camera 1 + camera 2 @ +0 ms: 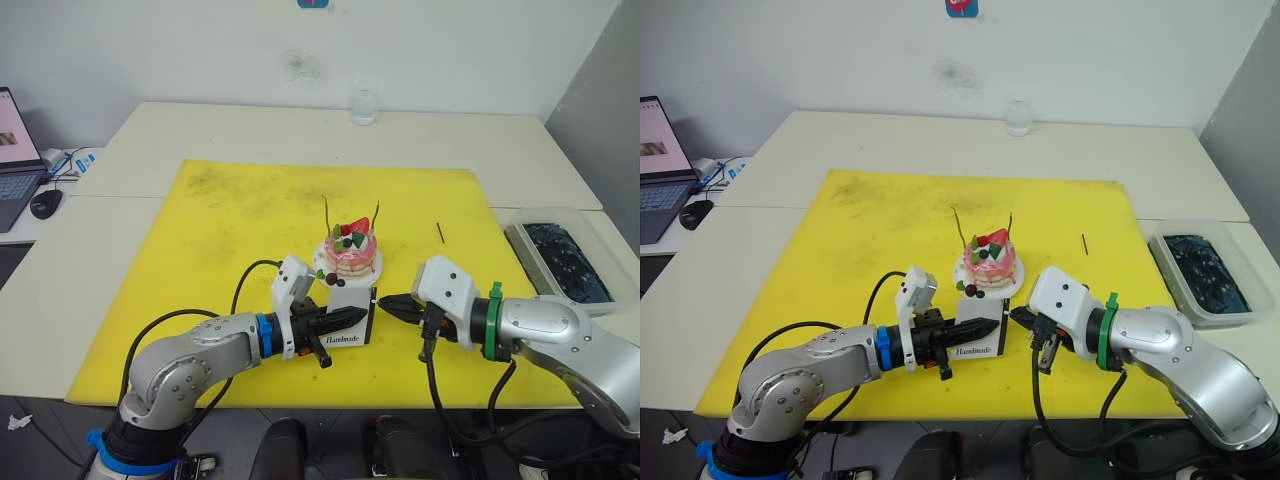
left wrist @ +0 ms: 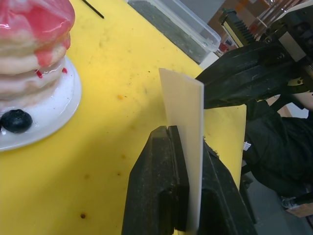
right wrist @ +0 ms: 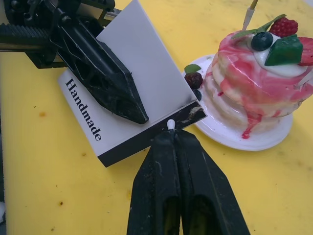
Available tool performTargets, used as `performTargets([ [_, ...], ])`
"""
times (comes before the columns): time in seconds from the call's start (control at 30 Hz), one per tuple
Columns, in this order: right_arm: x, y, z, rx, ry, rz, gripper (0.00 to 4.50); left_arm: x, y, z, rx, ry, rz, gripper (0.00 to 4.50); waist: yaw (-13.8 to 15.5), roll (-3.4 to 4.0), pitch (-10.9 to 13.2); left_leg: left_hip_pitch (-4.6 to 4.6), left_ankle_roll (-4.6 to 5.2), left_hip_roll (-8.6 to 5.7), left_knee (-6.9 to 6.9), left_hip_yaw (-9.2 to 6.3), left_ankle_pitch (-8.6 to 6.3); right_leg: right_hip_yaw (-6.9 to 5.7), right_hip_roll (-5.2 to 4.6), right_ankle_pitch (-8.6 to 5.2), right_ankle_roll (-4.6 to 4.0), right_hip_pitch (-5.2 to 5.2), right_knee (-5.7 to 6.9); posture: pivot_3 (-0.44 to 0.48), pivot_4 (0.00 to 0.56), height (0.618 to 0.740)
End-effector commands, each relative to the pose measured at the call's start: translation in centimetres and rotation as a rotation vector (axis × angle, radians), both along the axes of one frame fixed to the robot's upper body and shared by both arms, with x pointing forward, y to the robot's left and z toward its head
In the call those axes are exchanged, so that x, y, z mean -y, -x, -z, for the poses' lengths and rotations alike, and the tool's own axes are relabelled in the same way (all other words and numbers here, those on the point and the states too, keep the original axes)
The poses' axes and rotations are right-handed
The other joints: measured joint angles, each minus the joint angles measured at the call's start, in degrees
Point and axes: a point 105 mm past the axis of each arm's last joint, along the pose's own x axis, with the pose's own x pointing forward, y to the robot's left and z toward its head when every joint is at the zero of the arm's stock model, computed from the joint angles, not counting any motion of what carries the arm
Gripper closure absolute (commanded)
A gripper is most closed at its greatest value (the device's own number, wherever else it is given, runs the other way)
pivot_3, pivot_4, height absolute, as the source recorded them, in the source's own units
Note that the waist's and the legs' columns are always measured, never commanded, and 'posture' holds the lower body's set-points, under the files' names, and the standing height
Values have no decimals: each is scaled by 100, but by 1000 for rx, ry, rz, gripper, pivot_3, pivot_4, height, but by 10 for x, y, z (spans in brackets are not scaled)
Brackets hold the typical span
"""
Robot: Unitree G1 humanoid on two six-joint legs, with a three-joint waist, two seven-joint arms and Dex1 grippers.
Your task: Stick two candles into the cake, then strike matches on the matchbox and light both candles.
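Striking step: left gripper (image 1: 345, 320) clamped the matchbox (image 3: 132, 105) upright, right gripper (image 3: 171, 128) pinched 1 match (image 3: 170, 124) against its black strip (image 3: 151, 132); next, likely a quick drag.

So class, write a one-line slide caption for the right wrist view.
Right gripper presses a match to the matchbox strip, beside the cake.

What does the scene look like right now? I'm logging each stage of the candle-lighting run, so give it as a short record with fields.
candles: two, standing in the cake, unlit
matchbox: held upright, clamped by the left gripper beside the cake plate
match: white tip pinched in the right gripper, touching the box's black strip
spare match: lying on the yellow mat, right of the cake
stage: striking, no flame visible
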Motion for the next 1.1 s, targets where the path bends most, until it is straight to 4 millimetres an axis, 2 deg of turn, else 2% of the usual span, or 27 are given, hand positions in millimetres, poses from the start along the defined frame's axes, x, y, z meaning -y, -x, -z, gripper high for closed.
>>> performTargets([
  [0.03,1,-4,-5,35,3,24,4476,8,10,-12,58,31,64,4500,0,0,0,0,0,0,0,0,0,0,0,0,0,0,0,0,150,740],
  [1.1,-7,-1,-1,1,-17,17,4476,12,14,-6,85,16,122,4500,-1,0,0,0,0,0,1,0,0,0,1,0,0,0,2,0,150,740],
])
